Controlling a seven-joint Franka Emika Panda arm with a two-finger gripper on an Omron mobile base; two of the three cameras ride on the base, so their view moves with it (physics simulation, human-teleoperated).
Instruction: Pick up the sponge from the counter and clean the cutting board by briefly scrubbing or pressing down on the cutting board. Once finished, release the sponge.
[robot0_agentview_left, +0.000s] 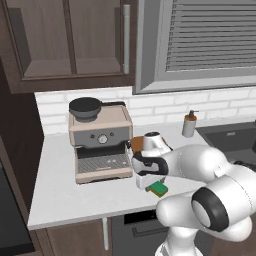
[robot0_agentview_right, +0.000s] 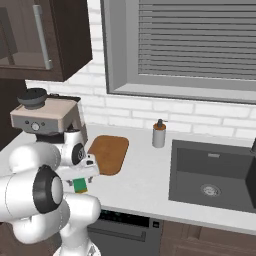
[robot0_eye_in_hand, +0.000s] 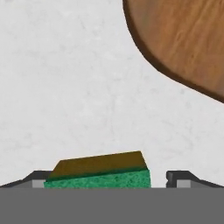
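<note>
The green and yellow sponge (robot0_eye_in_hand: 100, 173) lies on the light counter (robot0_eye_in_hand: 65, 87), between the two fingertips of my gripper (robot0_eye_in_hand: 105, 177). A small gap shows between the sponge and the right fingertip (robot0_eye_in_hand: 179, 177), and the jaws stand wide, so the gripper is open around it. In the left base view the sponge (robot0_agentview_left: 159, 188) peeks out under the gripper (robot0_agentview_left: 148, 181), near the counter's front edge. The reddish-brown cutting board (robot0_agentview_right: 107, 152) lies just beyond the sponge (robot0_agentview_right: 80, 186), and its rounded corner (robot0_eye_in_hand: 183, 39) shows in the hand view. My arm hides most of the board (robot0_agentview_left: 136, 144) in the left base view.
A beige espresso machine (robot0_agentview_left: 100, 142) stands at the left against the brick backsplash. A soap dispenser (robot0_agentview_right: 159, 134) stands behind the board, beside a dark sink (robot0_agentview_right: 215, 172) at the right. Dark cabinets hang above the machine.
</note>
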